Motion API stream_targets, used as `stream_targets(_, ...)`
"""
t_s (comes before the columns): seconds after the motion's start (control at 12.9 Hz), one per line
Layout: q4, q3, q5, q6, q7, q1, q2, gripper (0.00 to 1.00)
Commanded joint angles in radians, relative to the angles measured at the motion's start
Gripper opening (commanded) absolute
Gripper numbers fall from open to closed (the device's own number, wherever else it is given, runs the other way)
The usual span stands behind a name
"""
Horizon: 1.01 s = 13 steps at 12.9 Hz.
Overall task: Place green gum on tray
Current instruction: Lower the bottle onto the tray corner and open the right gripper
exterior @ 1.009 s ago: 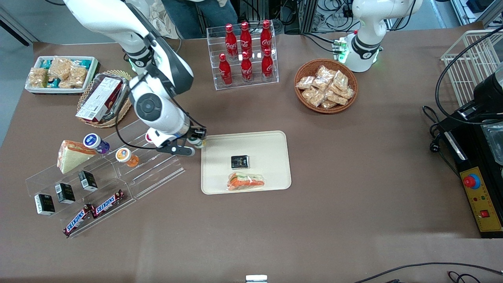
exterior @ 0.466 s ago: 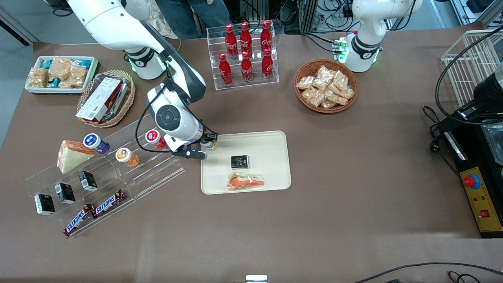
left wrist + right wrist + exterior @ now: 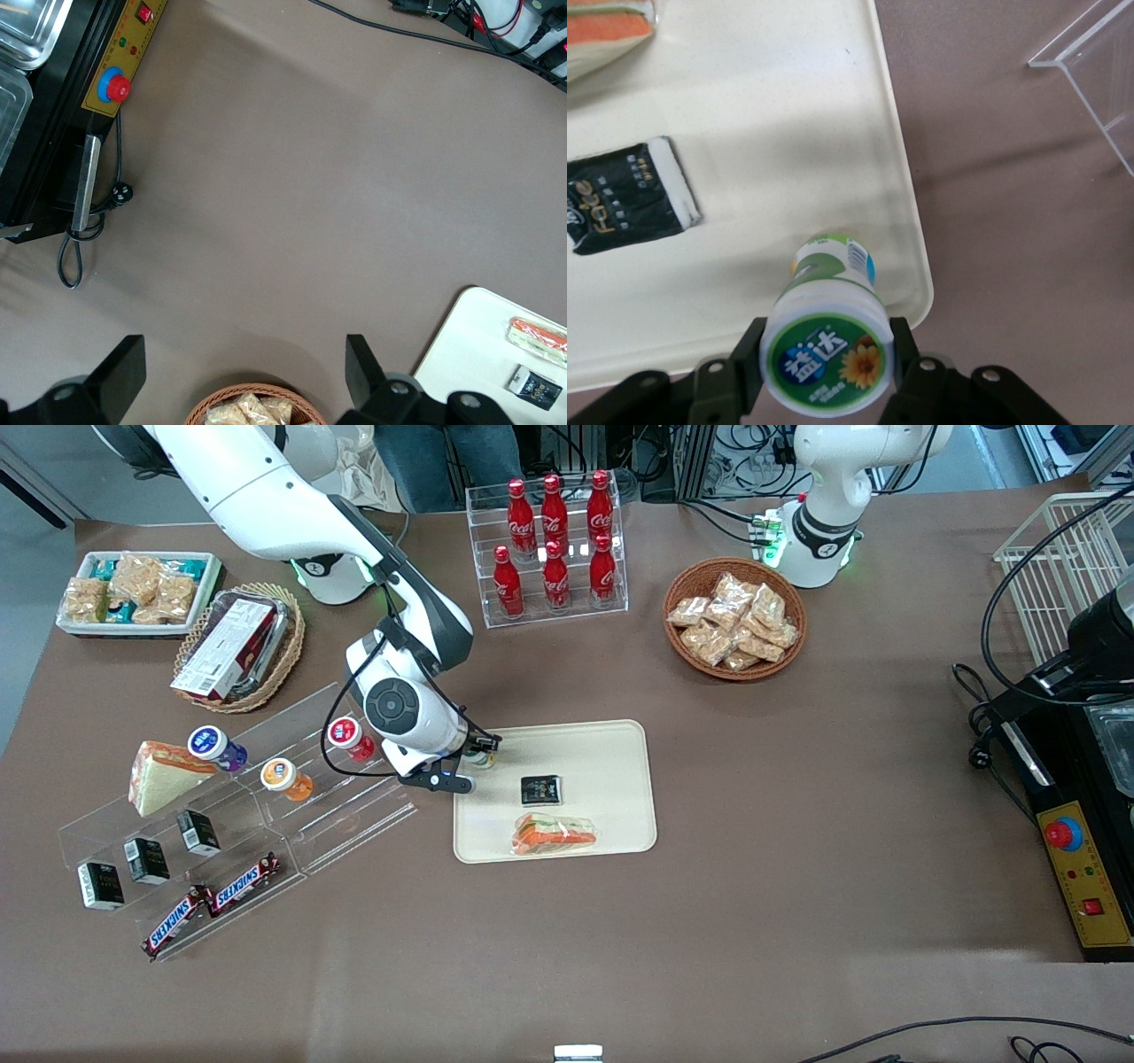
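My right gripper [image 3: 479, 755] is shut on the green gum [image 3: 827, 345], a small bottle with a white lid and a green and orange label. It holds the gum upright just above the cream tray [image 3: 780, 133], inside the tray's corner nearest the acrylic shelf. In the front view the gum [image 3: 481, 760] shows only partly under the gripper, over the tray [image 3: 611, 744]. A black packet [image 3: 625, 205] and a wrapped sandwich [image 3: 607, 22] lie on the tray, nearer the front camera than the gum.
A tiered acrylic shelf [image 3: 337, 815] beside the tray holds red-lidded [image 3: 345, 735], orange-lidded [image 3: 282, 776] and purple-lidded [image 3: 209, 743] bottles, a sandwich, dark boxes and Snickers bars. A cola bottle rack [image 3: 554, 549] and a snack basket [image 3: 735, 620] stand farther from the front camera.
My gripper has lowered the green gum towards the tray's corner nearest the acrylic shelf. The red-lidded bottle, hidden by the arm before, now shows.
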Motion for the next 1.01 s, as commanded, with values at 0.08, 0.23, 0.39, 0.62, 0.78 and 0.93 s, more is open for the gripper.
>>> stream_targets(0.08,0.03,-0.005,-0.015,0.01,0.019,0.007,0.034,0.36)
stream_targets(0.23,0.03,-0.005,-0.015,0.021,0.02,0.007,0.039,0.38)
stream_targets(0.39,0.03,-0.005,-0.015,0.023,0.022,0.007,0.039,0.59)
stream_targets(0.62,0.03,-0.005,-0.033,0.03,0.019,0.007,0.039,0.98)
stream_targets(0.78,0.03,-0.005,-0.05,0.03,0.014,0.006,0.036,0.98)
stream_targets(0.93,0.034,-0.005,-0.053,0.02,0.005,-0.001,0.012,0.98)
